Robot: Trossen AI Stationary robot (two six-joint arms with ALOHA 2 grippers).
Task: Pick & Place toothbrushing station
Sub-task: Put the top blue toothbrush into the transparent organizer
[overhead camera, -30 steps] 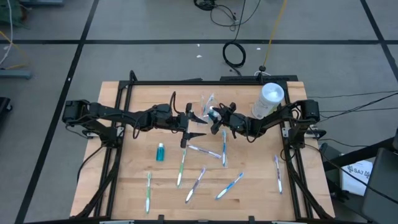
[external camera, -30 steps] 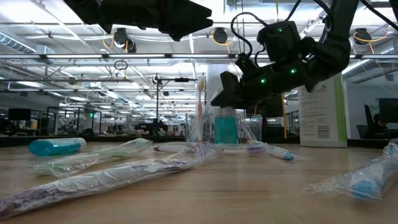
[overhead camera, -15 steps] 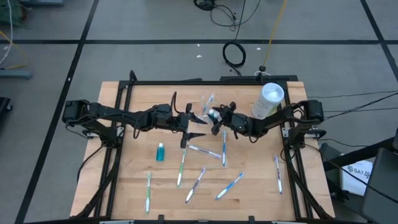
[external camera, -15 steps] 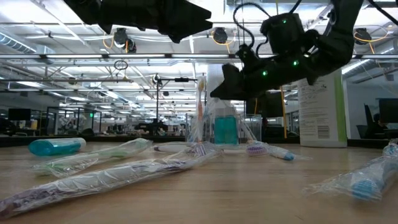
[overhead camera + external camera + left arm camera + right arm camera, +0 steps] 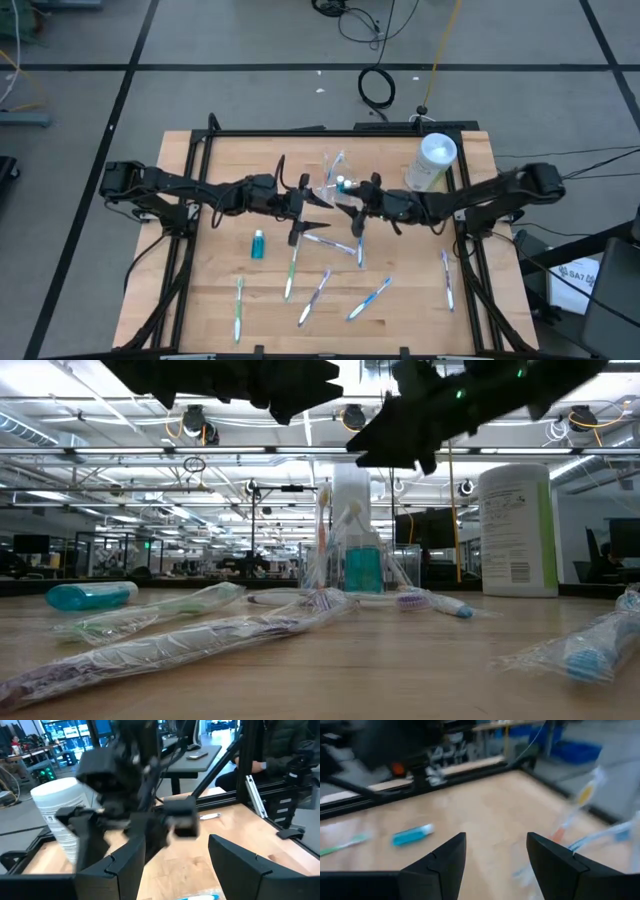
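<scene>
Clear cup [image 5: 332, 188] stands upright mid-table, already holding a few brushes and a teal tube; wrapped toothbrushes [image 5: 322, 292] lie scattered nearer the front edge, with one loose teal tube [image 5: 258, 244] to their left. Both grippers are empty with fingers spread — left gripper [image 5: 313, 207] beside the cup, right gripper [image 5: 352, 209] just opposite. Judged step: between placements. Next move calls for descending onto a loose brush — probably the nearest [image 5: 328, 241].
</scene>
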